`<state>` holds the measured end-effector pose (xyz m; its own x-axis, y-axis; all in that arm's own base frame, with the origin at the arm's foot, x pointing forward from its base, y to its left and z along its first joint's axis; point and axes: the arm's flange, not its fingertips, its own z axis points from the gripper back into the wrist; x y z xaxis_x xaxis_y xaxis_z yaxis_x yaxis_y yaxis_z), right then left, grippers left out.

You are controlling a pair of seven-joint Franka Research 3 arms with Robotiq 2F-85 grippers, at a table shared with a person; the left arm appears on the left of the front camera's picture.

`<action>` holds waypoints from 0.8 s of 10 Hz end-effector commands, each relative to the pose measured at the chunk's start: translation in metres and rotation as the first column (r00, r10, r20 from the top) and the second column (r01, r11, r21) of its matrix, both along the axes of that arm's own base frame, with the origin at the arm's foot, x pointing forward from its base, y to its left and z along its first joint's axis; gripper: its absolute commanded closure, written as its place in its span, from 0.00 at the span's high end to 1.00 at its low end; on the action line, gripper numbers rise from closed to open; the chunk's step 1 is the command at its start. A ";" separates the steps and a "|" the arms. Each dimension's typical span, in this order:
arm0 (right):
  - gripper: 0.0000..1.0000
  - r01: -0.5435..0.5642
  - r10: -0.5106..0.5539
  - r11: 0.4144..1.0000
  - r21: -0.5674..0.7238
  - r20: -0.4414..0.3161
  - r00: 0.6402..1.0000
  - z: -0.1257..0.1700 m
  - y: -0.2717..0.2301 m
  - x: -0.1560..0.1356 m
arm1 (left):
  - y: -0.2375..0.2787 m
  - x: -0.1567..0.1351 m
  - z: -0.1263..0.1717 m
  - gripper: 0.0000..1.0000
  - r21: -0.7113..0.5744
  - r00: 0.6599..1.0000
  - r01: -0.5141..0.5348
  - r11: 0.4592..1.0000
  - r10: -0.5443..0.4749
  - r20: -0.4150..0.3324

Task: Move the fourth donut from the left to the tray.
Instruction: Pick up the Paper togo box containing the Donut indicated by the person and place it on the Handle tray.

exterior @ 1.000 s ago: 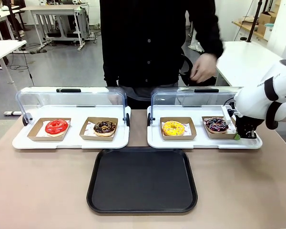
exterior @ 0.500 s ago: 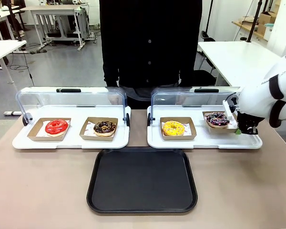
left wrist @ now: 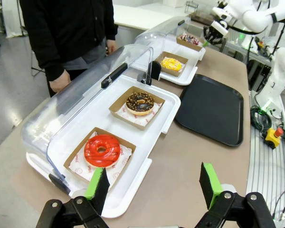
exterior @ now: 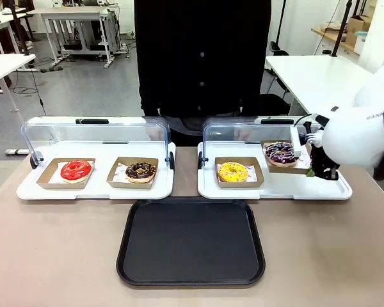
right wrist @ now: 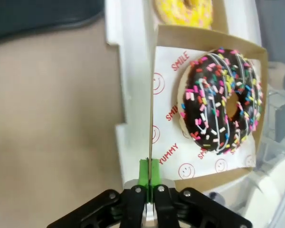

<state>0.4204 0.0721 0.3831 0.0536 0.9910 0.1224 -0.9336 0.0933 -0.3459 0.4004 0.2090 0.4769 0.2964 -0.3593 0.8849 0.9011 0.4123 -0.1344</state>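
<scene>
Front view shows the clearest change: the fourth donut (exterior: 281,153) in its cardboard holder (exterior: 296,167) is now lifted off the white display tray (exterior: 275,187), where a second ago it sat flat at that tray's 3 o'clock end, and it has drifted toward 9 o'clock, hanging just right of the yellow donut (exterior: 233,171). The right gripper (exterior: 313,167) has its fingers pressed together on the holder's edge; in the right wrist view the green pads (right wrist: 148,172) pinch the cardboard wall at the holder's 7 o'clock side, the donut (right wrist: 223,100) sitting level inside. So the pick looks done and the carry has begun. The tray (exterior: 191,241) lies at 7 o'clock from the load, still bare. The left gripper (left wrist: 154,183) hangs with fingers apart, holding nothing, near the red donut (left wrist: 102,149).
</scene>
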 end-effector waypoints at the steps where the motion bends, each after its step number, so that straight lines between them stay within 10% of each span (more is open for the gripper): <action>1: 0.02 0.069 -0.068 0.997 0.018 -0.022 0.997 0.006 0.031 -0.032 | 0.000 0.000 0.002 1.00 -0.014 1.000 0.007 1.000 -0.007 0.014; 5: 0.02 -0.042 0.040 0.999 -0.025 -0.057 0.998 0.006 0.061 -0.087 | 0.000 0.000 0.002 1.00 -0.014 1.000 0.007 1.000 -0.007 0.014; 6: 0.02 0.026 -0.024 0.999 0.035 -0.035 0.999 0.019 0.070 -0.032 | 0.000 0.000 0.002 1.00 -0.014 1.000 0.007 1.000 -0.007 0.014; 8: 0.02 0.026 -0.024 0.999 0.035 -0.035 0.999 0.019 0.070 -0.032 | 0.000 0.000 0.002 1.00 -0.014 1.000 0.007 1.000 -0.007 0.014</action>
<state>0.3847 0.1418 0.4022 0.0717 0.9862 0.1494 -0.9505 0.1129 -0.2893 0.4005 0.2090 0.4769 0.2965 -0.3593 0.8849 0.9011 0.4121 -0.1346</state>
